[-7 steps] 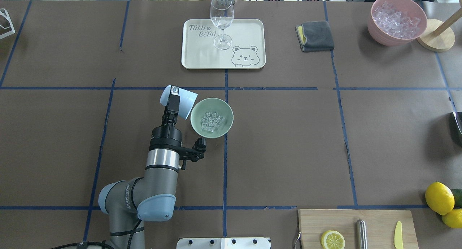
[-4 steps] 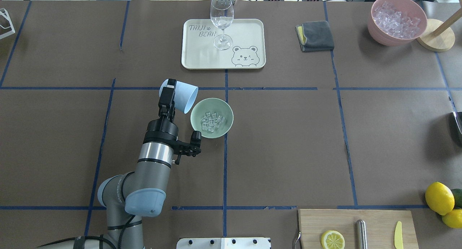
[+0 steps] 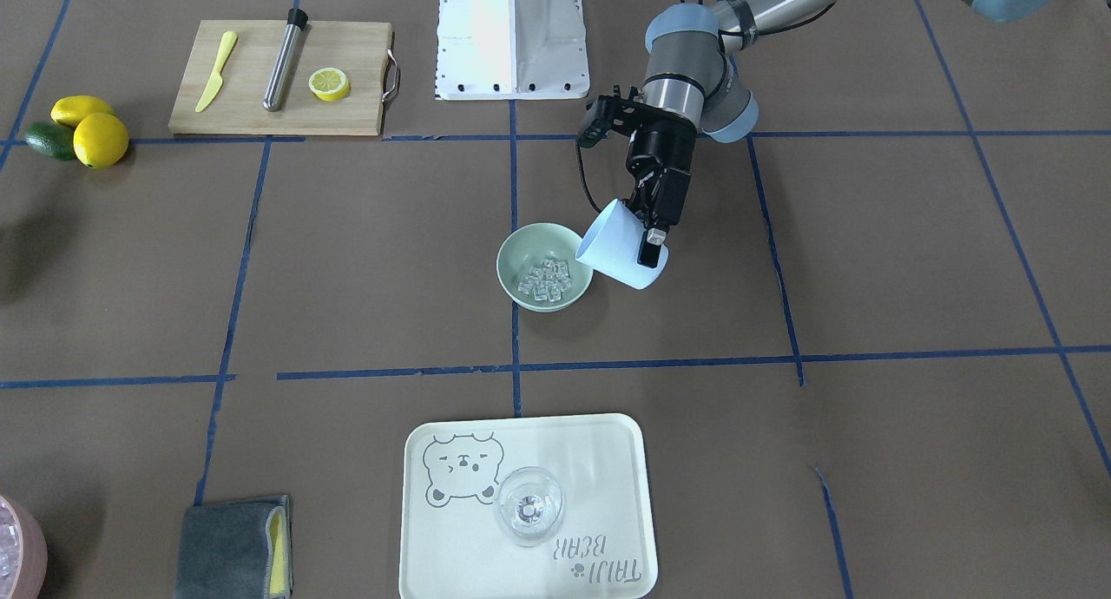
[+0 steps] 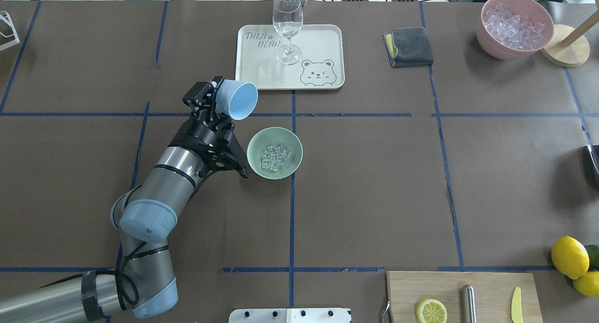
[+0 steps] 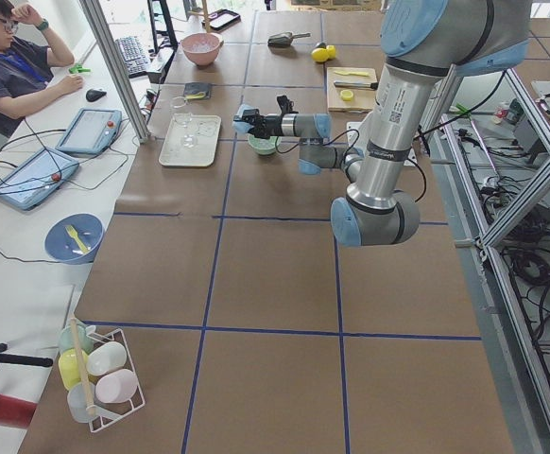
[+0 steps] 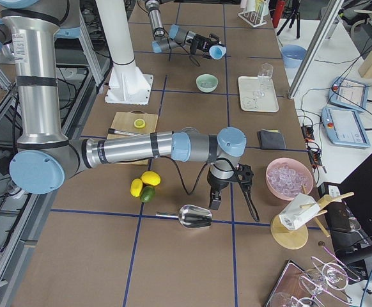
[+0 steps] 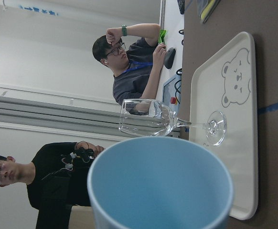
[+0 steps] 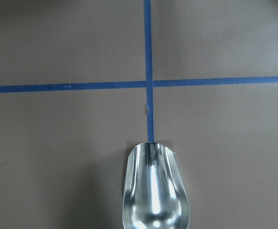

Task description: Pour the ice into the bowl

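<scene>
Ice (image 4: 275,157) in bowl (image 4: 255,150); left pincer (image 4: 217,96) tight around tilted blue cup (image 4: 238,100); state of right pincer (image 6: 213,201) unclear

Wine glass (image 4: 287,23) on bear tray (image 4: 262,70), folded grey cloth (image 4: 412,46), lemon half (image 4: 431,311) on cutting board (image 4: 491,295), metal scoop (image 8: 154,191)

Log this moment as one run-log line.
left gripper: shut on light blue cup, tilted beside bowl | ice: in bowl | right gripper: near metal scoop, state unclear
</scene>
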